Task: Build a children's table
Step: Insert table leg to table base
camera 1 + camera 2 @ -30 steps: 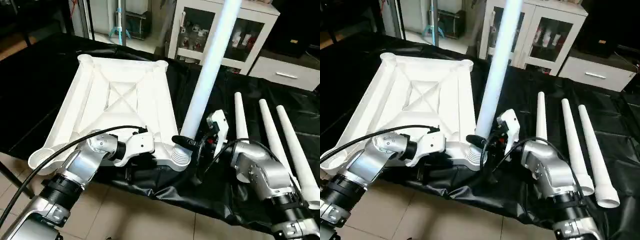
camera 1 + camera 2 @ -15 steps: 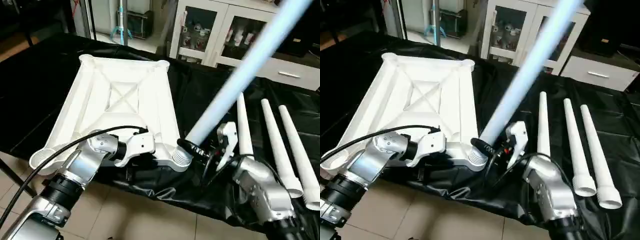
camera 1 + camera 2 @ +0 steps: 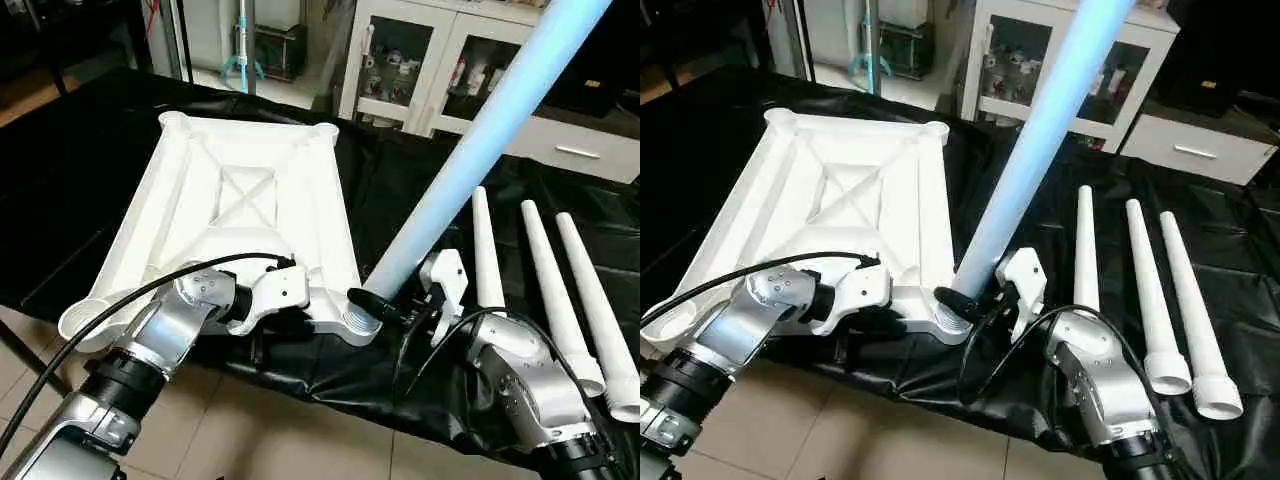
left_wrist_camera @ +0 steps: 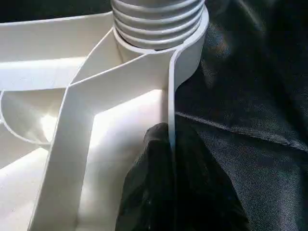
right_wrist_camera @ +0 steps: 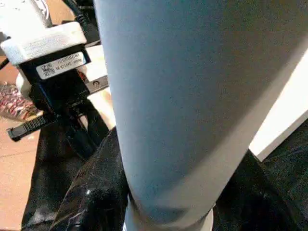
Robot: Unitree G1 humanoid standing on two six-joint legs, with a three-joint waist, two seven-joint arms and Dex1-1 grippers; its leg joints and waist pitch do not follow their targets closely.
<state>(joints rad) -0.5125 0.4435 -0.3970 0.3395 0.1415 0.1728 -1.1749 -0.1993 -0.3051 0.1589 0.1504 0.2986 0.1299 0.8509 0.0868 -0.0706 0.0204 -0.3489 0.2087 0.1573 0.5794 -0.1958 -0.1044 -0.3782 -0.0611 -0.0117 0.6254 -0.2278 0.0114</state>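
Note:
The children's table top lies upside down on the black cloth, X-ribs facing up. My left gripper is shut on its thin near rim, right beside the near right corner socket. A long white leg stands in that socket, leaning to the right and away. Its ribbed threaded end still shows above the socket. My right gripper is shut on the leg just above its base, one black finger curling round the near side. Three loose legs lie side by side on the right.
The black-cloth work table ends just in front of my arms, with tiled floor below. A white glass-door cabinet stands behind the table. A black cable loops over my left forearm.
The leg held by my right gripper has tipped from nearly upright to leaning right and away. The right arm shifted with it. My left gripper has kept its hold on the rim.

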